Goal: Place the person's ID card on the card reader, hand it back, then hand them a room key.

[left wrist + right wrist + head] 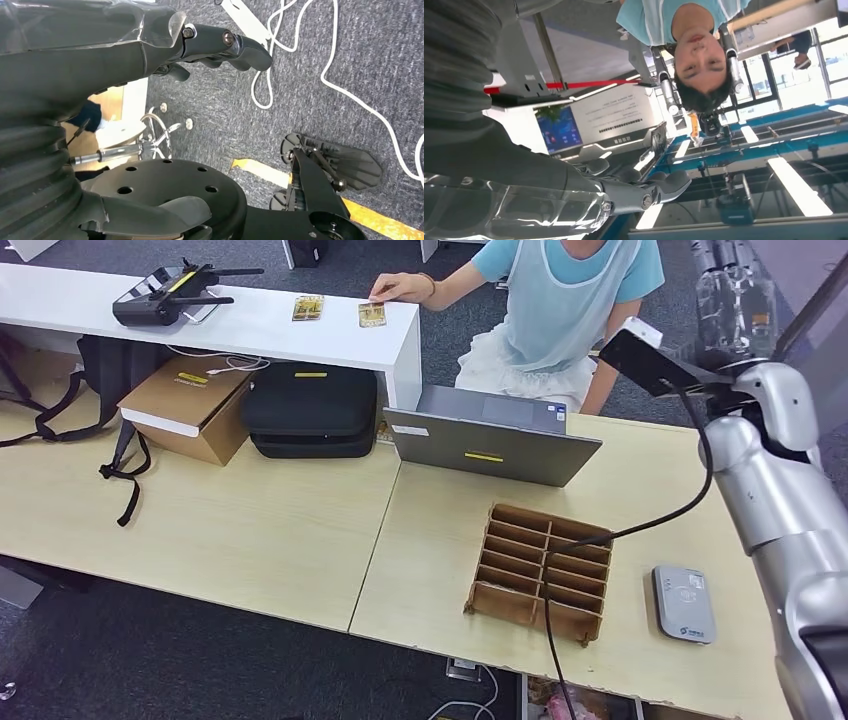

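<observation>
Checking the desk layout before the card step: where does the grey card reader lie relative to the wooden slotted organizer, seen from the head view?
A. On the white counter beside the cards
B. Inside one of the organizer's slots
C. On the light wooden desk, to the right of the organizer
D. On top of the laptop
C: the card reader lies flat on the light wooden desk, right of the wooden slotted organizer and apart from it.

Two light wood desks [260,530] pushed edge to edge, white counter [250,325] behind them. Dark grey carpet [150,660] below, white cables [300,45] and yellow floor tape [380,220] on it. Long ceiling light panels [796,187] lit overhead.
</observation>
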Robot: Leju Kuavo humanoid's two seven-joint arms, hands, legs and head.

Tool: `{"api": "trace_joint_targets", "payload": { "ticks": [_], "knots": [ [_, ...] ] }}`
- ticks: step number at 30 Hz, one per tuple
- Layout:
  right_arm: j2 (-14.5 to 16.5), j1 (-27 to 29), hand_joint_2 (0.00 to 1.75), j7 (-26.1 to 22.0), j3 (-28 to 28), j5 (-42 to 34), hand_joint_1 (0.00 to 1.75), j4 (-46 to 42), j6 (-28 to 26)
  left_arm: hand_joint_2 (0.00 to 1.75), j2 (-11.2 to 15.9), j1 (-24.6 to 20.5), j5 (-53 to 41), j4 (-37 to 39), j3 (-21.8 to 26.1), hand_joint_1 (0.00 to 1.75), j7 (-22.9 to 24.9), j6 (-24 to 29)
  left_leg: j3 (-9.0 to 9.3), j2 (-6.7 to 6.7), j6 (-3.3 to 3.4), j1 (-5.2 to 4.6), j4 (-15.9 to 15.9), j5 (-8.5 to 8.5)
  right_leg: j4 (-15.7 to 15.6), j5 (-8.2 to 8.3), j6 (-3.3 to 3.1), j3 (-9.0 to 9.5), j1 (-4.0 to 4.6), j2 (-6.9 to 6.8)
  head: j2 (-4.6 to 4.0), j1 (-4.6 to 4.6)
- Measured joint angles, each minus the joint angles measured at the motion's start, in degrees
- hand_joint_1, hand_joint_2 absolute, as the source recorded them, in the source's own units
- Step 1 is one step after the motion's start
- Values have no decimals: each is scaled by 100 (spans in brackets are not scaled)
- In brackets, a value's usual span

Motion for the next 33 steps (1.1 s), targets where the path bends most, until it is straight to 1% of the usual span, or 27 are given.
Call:
{"api": "trace_joint_targets", "payload": {
  "ticks": [2, 4, 6, 9, 12, 18, 20, 21, 23, 26, 28, 30, 33],
  "knots": [
    [-251, 299, 175, -34, -243, -375, 0, -452, 205, 175, 0, 6, 73, 0, 0, 0, 0, 0, -1, -7, 1, 0, 0, -1, -4, 0, 0, 2, 1, -8, 0, 0],
    [-523, 742, 175, -77, -512, -748, 0, -1005, 368, 175, 1, 18, 139, 0, 0, 0, -5, 0, -3, -18, 2, 1, 0, -1, -7, -1, 1, 6, 1, -21, 0, 1],
    [-758, 1283, 175, -135, -805, -1020, 0, -1613, 433, 175, 2, 30, 200, 0, 0, 0, -15, 0, -6, -23, 4, 1, 0, -3, -8, -2, 2, 7, 1, -26, 0, 1],
    [-983, 2216, 175, -188, -1263, -1303, 0, -2552, 462, 175, 2, 35, 264, 0, 0, 0, -18, 0, -7, -23, 9, 1, -1, -8, -9, -3, 3, 5, 2, -27, 0, -1],
    [-1095, 3191, 175, -323, -1789, -1761, 0, -3514, 595, 175, 2, 37, 300, 0, 0, 0, -19, 0, -10, -27, 10, 2, -3, -10, -10, -7, 4, 3, 3, -30, 0, 0],
    [-1113, 5121, 175, -799, -2930, -2841, 0, -5352, 1105, 175, 2, 40, 310, 0, 0, 0, -20, 0, -15, -28, 9, 3, -6, -15, -10, -16, 0, 0, 6, -36, 0, 0],
    [-1110, 5732, 175, -972, -3280, -2995, 0, -5906, 1279, 175, 4, 41, 292, 2, 0, 0, -20, 0, -18, -28, 11, 3, -7, -16, -10, -20, 0, 0, 5, -38, 0, 1],
    [-1107, 6024, 175, -1038, -3441, -2949, 0, -6159, 1319, 175, 5, 41, 283, 3, 0, 0, -20, 0, -18, -26, 11, 3, -8, -17, -10, -21, 1, 0, 5, -38, 0, 0],
    [-1101, 6532, 175, -1072, -3693, -2554, 0, -6569, 1289, 175, 7, 41, 276, 5, -1, 0, -20, 0, -18, -23, 11, 3, -9, -19, -10, -21, 1, 0, 5, -33, 0, 0],
    [-1099, 7118, 175, -804, -3834, -1395, 0, -6976, 1201, 175, 10, 50, 278, 7, -1, 0, -20, 0, -16, -17, 8, 3, -9, -22, -10, -21, 1, 0, 5, -25, 0, 0],
    [-1101, 7421, 175, -435, -3792, -477, 0, -7156, 1184, 175, 16, 67, 282, 8, 0, 0, -20, 0, -15, -15, 8, 3, -9, -21, -10, -21, 2, 0, 5, -24, 0, -1],
    [-1126, 7633, 175, 55, -3666, 397, 0, -7276, 1153, 175, 22, 77, 289, 9, 0, 0, -20, 0, -15, -14, 8, 3, -9, -20, -10, -21, 2, 0, 5, -24, 0, 1],
    [-1208, 7883, 175, 879, -3383, 1404, 0, -7420, 1162, 175, 26, 82, 306, 9, 0, 0, -20, 0, -13, -14, 8, 2, -9, -19, -9, -21, 2, 0, 4, -24, 0, 1]
  ]
}}
